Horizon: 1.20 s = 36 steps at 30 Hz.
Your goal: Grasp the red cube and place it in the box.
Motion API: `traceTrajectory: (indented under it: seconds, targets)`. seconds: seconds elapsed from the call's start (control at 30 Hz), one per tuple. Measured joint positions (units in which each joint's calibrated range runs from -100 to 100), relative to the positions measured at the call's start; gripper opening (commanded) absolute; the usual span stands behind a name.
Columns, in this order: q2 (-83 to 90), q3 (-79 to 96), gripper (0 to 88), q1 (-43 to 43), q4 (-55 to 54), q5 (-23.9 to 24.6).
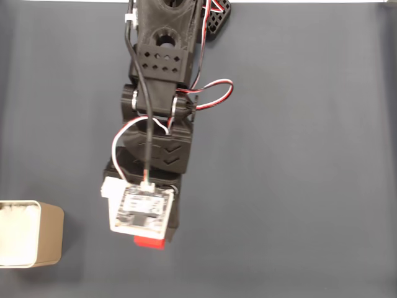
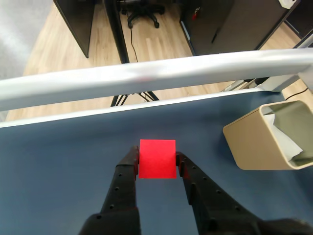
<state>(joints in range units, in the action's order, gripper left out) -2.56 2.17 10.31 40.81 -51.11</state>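
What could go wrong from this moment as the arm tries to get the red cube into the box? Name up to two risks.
The gripper holds the red cube only near the fingertips, so it might slip out during the move. The box has a narrow opening partly filled with white lining, so the cube could catch the rim or rest on the lining.

In the wrist view the red cube (image 2: 157,159) sits between the gripper (image 2: 156,161) fingers (touching both); the box (image 2: 254,142) stands apart to its right on the table (image 2: 58,166).
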Motion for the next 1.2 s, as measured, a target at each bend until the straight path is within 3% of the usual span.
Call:
traceTrajectory:
  seconds: [1.2]
  targets:
    - [-6.1, -15.5, 0.8, 10.7, 0.0, 0.1]
